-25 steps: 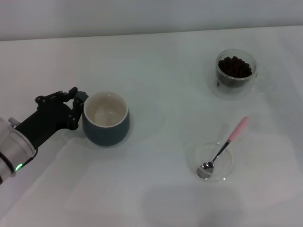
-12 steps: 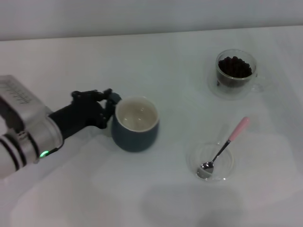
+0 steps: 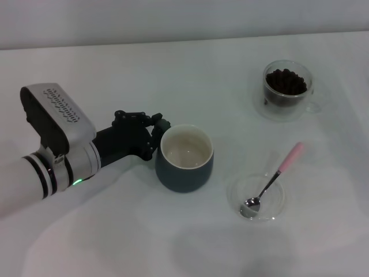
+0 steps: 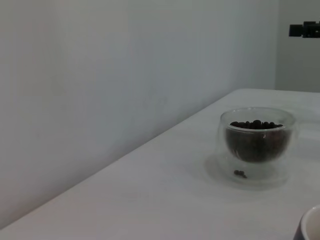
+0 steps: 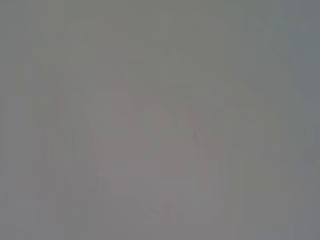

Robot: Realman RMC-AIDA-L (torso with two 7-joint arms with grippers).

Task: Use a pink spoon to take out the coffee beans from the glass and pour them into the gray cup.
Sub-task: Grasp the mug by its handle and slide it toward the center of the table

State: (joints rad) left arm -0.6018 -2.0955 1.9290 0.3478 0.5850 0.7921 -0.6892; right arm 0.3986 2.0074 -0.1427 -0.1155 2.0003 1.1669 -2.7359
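While left claw (image 3: 157, 137) presses against gray cup (image 3: 184, 158), seemingly clamped on its handle side, glass (image 3: 287, 89) with coffee beans (image 3: 285, 82) sits well apart, far right. Pink spoon (image 3: 273, 179) lies in clear saucer (image 3: 258, 198). White desk (image 3: 190, 75), pale wall behind.

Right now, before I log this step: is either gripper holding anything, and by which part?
The left gripper is on the gray cup at its left side, apparently the handle; the grip itself is hidden. The right gripper is out of view.
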